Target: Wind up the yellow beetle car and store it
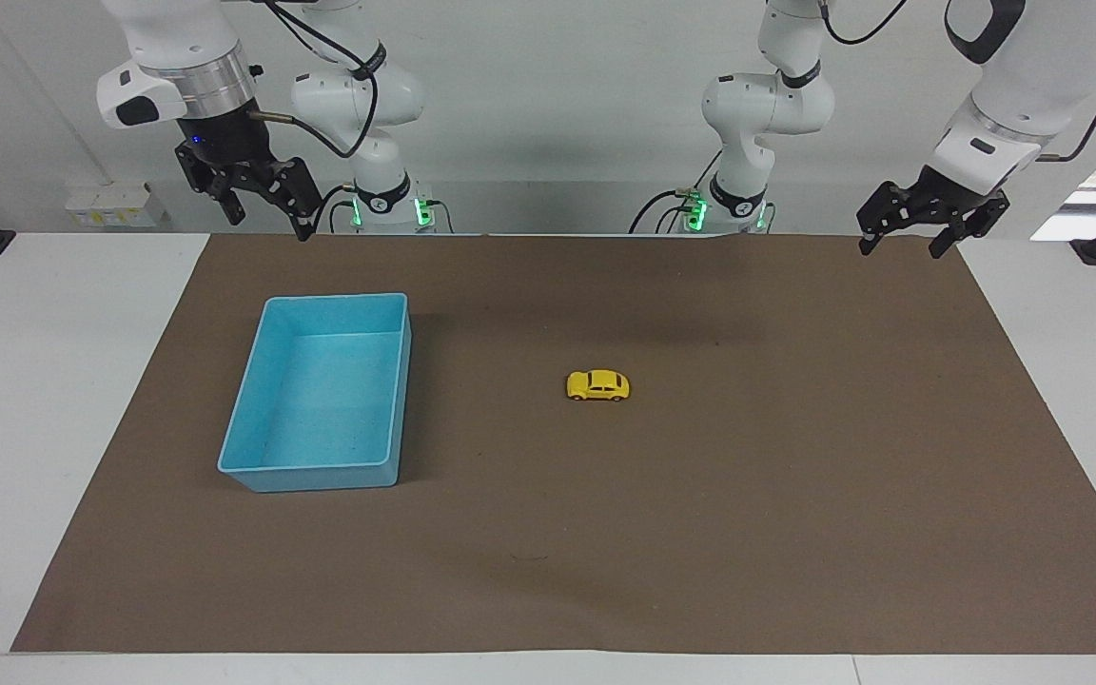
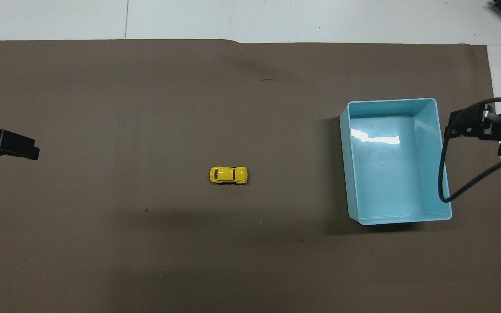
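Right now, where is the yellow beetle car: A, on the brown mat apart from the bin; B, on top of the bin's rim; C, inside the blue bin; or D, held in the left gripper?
A: the yellow beetle car stands on the brown mat, apart from the blue bin.

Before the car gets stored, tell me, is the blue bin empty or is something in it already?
Empty. The blue bin shows only its bare floor in both views; the yellow beetle car sits outside it on the brown mat.
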`<move>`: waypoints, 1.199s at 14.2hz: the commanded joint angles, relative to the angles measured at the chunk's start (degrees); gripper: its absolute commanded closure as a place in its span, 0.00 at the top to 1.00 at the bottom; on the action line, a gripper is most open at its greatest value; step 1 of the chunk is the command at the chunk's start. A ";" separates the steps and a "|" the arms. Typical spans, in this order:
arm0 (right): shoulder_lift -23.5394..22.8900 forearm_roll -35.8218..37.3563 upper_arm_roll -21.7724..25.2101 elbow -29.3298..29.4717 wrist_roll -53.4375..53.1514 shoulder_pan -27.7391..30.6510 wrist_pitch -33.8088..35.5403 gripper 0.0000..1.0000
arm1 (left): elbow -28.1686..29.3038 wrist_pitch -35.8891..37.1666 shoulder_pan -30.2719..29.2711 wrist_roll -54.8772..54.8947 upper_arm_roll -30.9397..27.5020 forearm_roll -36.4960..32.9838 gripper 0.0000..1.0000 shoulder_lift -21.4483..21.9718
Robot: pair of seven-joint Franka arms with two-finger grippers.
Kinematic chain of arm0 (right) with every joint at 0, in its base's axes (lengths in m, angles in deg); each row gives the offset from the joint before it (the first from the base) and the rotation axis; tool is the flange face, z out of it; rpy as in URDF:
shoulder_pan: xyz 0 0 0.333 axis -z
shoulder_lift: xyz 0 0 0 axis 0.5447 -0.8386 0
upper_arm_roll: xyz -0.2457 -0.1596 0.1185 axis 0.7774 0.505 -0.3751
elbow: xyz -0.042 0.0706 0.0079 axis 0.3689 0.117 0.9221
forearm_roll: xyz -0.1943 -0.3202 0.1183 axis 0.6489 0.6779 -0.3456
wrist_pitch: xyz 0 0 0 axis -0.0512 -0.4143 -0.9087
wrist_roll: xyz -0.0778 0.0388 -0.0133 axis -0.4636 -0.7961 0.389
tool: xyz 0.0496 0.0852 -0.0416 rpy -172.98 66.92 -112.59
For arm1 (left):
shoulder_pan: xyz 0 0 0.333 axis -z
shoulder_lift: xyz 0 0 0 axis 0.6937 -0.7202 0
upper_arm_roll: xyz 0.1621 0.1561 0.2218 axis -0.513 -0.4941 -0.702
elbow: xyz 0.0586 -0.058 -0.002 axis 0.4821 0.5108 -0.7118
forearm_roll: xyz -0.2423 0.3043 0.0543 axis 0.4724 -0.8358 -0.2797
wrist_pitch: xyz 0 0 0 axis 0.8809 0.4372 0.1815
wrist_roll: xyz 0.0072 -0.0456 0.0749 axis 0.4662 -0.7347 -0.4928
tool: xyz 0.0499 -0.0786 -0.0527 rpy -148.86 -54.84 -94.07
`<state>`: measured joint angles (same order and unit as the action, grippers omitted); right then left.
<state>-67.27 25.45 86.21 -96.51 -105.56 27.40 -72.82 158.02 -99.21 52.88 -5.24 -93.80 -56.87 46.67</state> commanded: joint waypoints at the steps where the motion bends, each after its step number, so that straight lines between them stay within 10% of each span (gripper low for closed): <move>1: 0.97 -1.63 0.17 -0.88 1.38 0.60 0.08 1.00 | 1.42 -1.17 3.25 0.16 -0.35 0.58 1.00 0.86; 7: 0.97 -1.63 0.17 -0.88 1.38 0.69 0.08 1.00 | 2.83 -3.11 10.90 7.69 -0.35 0.40 1.00 0.15; 17: 0.97 -1.63 0.17 -0.88 1.38 0.69 0.08 1.00 | 3.97 -2.49 15.31 51.36 0.00 0.84 1.00 0.07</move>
<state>-67.27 25.45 86.23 -96.51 -105.56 27.40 -72.82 160.28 -100.64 67.14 38.33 -92.84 -56.77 46.04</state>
